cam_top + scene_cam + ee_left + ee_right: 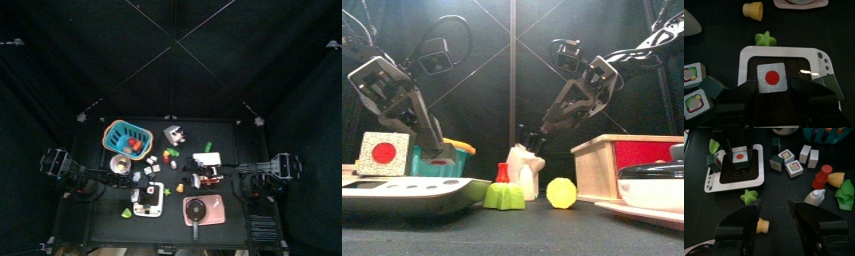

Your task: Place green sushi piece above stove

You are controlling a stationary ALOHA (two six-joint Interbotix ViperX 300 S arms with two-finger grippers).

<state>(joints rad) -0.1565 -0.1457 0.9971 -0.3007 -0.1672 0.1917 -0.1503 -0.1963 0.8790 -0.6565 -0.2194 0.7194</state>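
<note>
The sushi piece (771, 78) with a white face and a red centre is seen standing on the black burner of the white toy stove (751, 52), at the table's front left. It is flanked on both sides by the jaws of the left gripper (771, 92), which appear closed against it. In the front view the same piece (382, 153) is shown upright on the stove (409, 190).

A dark green cube (711, 86) is found just beside the stove's edge, and two sushi pieces with green filling (692, 75) lie near it. A small green leafy toy (765, 38) is set close beyond the stove's rim, with a yellow cone-shaped toy (753, 9) further off.

The right gripper (777, 223) is held above the table's middle with its jaws spread wide and nothing between them. Below it a red bottle (822, 176) and a white bottle (815, 197) are seen. A teal basket (127, 137) is placed at the back left.
</note>
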